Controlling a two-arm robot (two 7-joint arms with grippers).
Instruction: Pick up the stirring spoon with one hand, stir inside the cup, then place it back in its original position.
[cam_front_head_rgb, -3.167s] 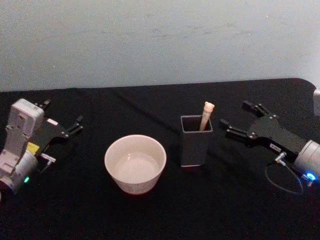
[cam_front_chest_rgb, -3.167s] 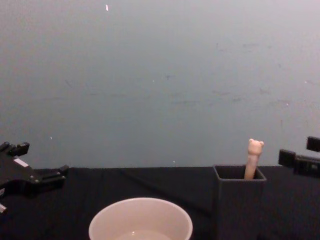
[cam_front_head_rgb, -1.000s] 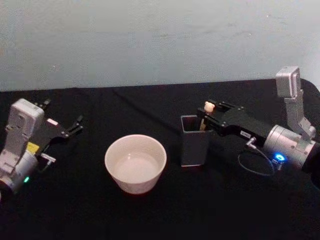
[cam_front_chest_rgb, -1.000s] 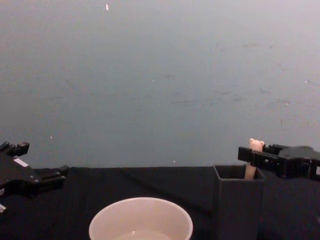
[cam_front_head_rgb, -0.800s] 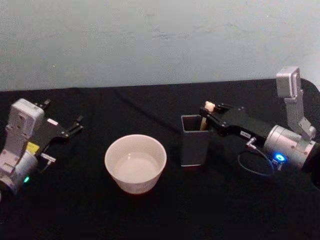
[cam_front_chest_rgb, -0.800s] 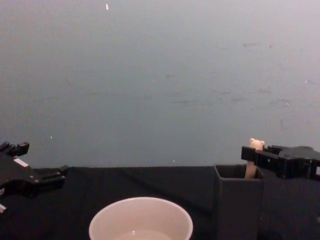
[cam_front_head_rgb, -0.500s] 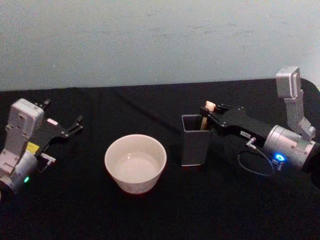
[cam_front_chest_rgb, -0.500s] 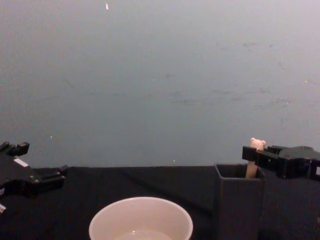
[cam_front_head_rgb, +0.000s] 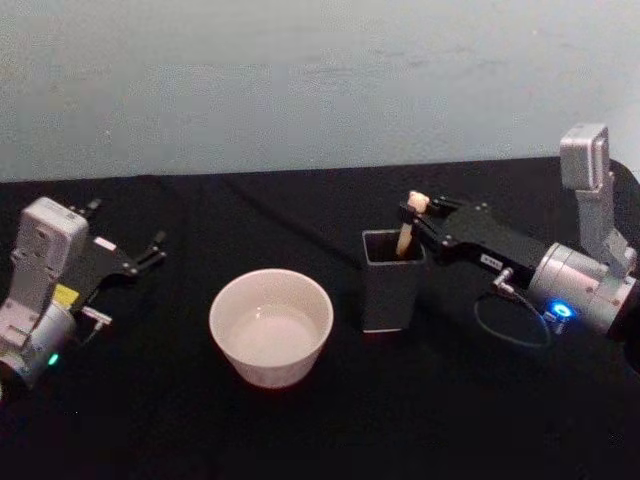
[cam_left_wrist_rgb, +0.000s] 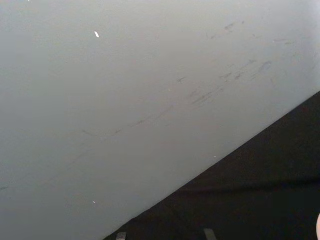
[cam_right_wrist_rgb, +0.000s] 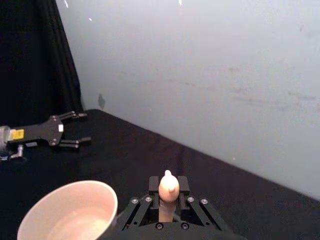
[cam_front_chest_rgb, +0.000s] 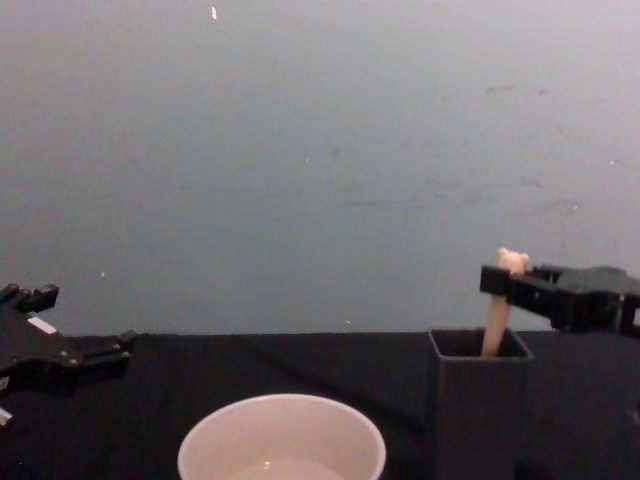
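Note:
The stirring spoon (cam_front_head_rgb: 406, 233) has its beige handle sticking out of the dark grey square holder (cam_front_head_rgb: 390, 290), tilted, with its lower part hidden inside. My right gripper (cam_front_head_rgb: 418, 211) is shut on the handle just under the bear-head knob (cam_right_wrist_rgb: 168, 186); the chest view shows this right gripper (cam_front_chest_rgb: 512, 283) clamping the spoon (cam_front_chest_rgb: 494, 325) above the holder (cam_front_chest_rgb: 478, 410). The cream-white cup (cam_front_head_rgb: 270, 325) stands left of the holder. My left gripper (cam_front_head_rgb: 126, 229) rests open at the far left, away from both.
A black cloth covers the table (cam_front_head_rgb: 300, 430), with a pale wall behind it. Open cloth lies between the cup (cam_front_chest_rgb: 282, 440) and the parked left gripper (cam_front_chest_rgb: 85, 322). The table's right back corner is near my right arm.
My right gripper reached in from the right, shut on the spoon's handle, and has now risen slightly, drawing the spoon up and tilting it. The left arm stayed still.

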